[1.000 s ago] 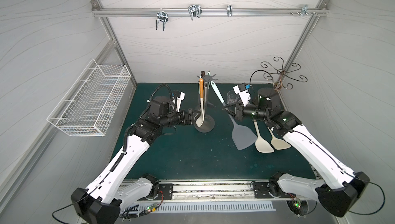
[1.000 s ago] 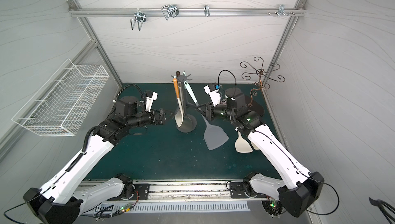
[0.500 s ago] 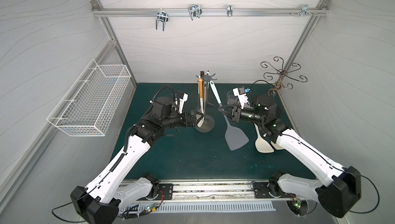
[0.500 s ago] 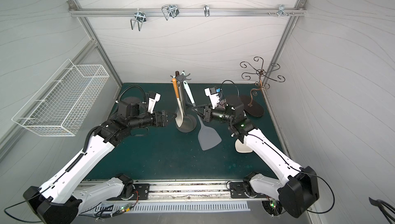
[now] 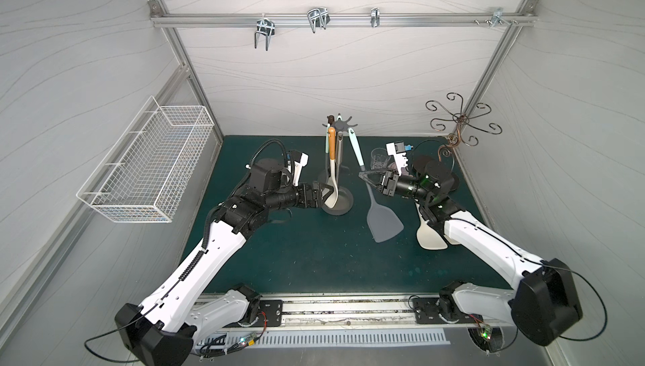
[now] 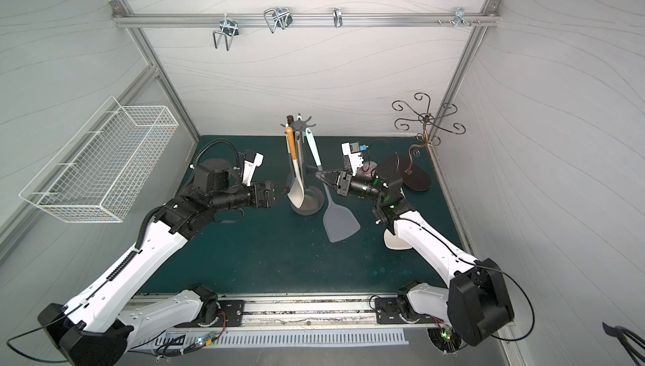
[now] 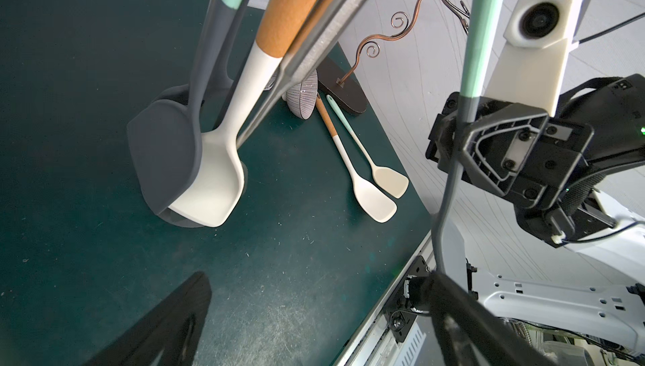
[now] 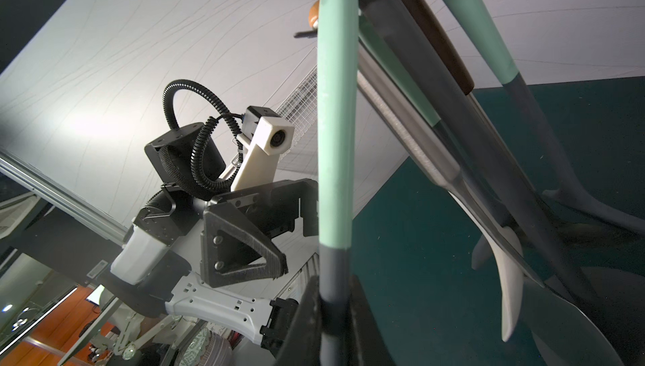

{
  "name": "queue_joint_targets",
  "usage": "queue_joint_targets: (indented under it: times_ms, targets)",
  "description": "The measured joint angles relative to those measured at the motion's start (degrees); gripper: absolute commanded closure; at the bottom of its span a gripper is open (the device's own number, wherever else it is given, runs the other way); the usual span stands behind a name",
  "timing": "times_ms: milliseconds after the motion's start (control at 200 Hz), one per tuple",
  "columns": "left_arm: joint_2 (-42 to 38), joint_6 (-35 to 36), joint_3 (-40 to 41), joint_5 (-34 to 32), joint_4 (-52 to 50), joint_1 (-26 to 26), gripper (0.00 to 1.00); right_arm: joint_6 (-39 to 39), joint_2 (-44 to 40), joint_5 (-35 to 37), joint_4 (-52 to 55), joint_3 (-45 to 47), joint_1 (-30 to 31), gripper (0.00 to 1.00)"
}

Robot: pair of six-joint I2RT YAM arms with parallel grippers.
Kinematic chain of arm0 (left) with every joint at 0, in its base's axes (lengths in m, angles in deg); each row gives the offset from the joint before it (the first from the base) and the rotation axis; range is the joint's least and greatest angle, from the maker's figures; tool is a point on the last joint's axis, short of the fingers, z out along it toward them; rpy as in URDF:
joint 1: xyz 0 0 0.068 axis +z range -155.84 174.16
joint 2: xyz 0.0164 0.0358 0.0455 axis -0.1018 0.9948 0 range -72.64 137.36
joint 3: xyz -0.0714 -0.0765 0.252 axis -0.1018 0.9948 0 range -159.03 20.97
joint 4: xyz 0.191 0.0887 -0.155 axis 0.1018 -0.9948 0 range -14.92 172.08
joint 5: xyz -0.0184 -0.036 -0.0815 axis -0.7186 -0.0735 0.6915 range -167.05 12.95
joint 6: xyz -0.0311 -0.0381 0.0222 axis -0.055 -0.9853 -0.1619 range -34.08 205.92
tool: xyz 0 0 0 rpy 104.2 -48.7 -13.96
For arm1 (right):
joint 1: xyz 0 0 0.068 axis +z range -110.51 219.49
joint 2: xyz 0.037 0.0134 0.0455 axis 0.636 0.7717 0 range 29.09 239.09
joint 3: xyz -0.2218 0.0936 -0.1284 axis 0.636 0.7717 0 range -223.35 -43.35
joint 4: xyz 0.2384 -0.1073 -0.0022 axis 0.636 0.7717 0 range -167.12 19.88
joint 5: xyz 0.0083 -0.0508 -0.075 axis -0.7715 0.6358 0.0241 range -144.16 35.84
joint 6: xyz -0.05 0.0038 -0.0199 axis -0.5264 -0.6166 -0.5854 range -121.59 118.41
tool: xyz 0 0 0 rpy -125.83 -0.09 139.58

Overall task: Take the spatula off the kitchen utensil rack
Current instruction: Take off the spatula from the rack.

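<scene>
Hook end's the bit to watch

Your right gripper is clamped on the neck of the mint-handled grey silicone spatula, which hangs slanted: handle eye up at the dark grey star-crowned utensil rack, blade out toward that arm. Can't tell if the eye's off its prong. Left gripper sits wide open by the rack's base.
</scene>
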Motion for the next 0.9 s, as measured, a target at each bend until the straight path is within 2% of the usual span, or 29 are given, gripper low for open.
queue_joint_targets:
  times_ms: [195,440,900]
  targets:
    - [-0.1,0.0,0.0,-0.2,0.0,0.0,0.00,4.0,0.8,-0.5,-6.1,2.2,-0.6,1.00]
    - [-0.1,0.0,0.0,-0.3,0.0,-0.5,0.00,4.6,-1.5,-1.1,-4.9,3.2,-1.5,1.00]
    - [-0.1,0.0,0.0,-1.2,0.0,-1.9,0.00,20.2,1.2,-7.2,-11.8,2.1,-6.6,1.00]
